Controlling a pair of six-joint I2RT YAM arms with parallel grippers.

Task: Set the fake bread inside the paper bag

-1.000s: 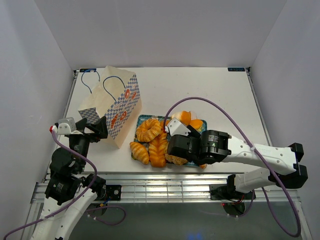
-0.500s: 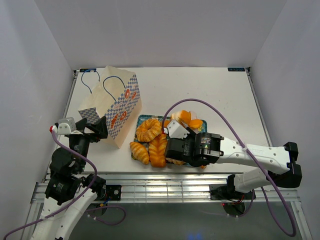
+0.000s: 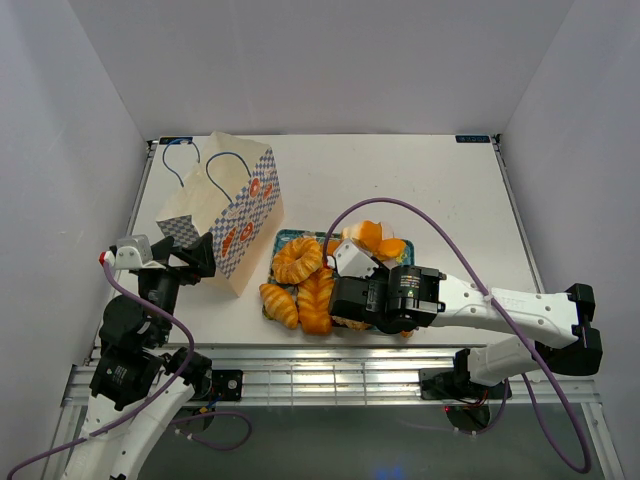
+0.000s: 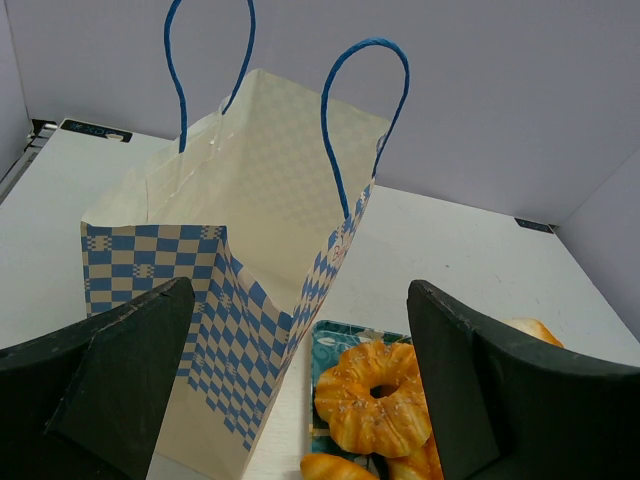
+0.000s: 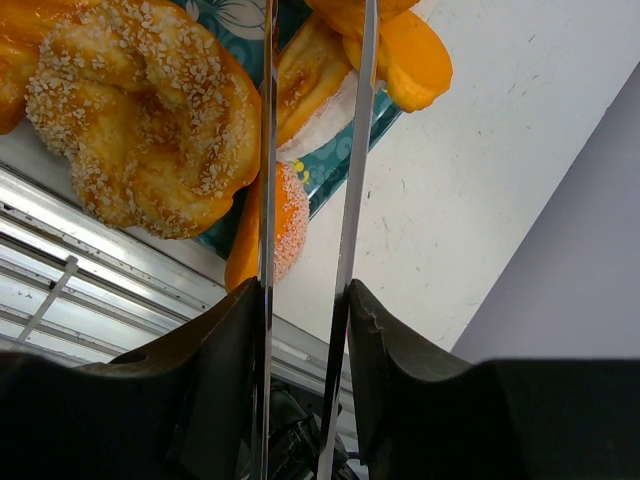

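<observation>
**Right fingers narrow over the bread tray, left gripper wide at the bag**

The paper bag (image 3: 228, 205) stands upright on the far left part of the table (image 3: 420, 180), mouth open upward, its two blue cord handles (image 4: 365, 110) rising above the rim. Just to its right lies the teal floral tray (image 4: 345, 335), and the fake bread (image 3: 318, 285) is heaped on and against it. A sugared ring doughnut (image 3: 297, 260) sits at the tray's left, a braided loaf (image 3: 318, 300) lies near of it, a croissant (image 3: 279, 305) rests at the near left corner, and orange buns (image 3: 372, 236) are at the far right.

The left gripper (image 4: 300, 290) hovers high at the near left side of the bag. Its dark fingers (image 4: 110, 380) are spread wide apart, with nothing between them but the view of the bag's checkered side and open mouth.

The right gripper (image 5: 316, 30) is down over the near part of the tray, hidden under its own wrist in the top view. In the right wrist view its fingers (image 5: 400, 360) stand narrow, with only a slim gap between them. A sugared orange pastry (image 5: 290, 225) and a strip of tray show in that gap. A large seeded twist (image 5: 140, 120) lies beside them at the tray's near edge. Whether the fingers actually pinch any pastry I cannot tell
</observation>
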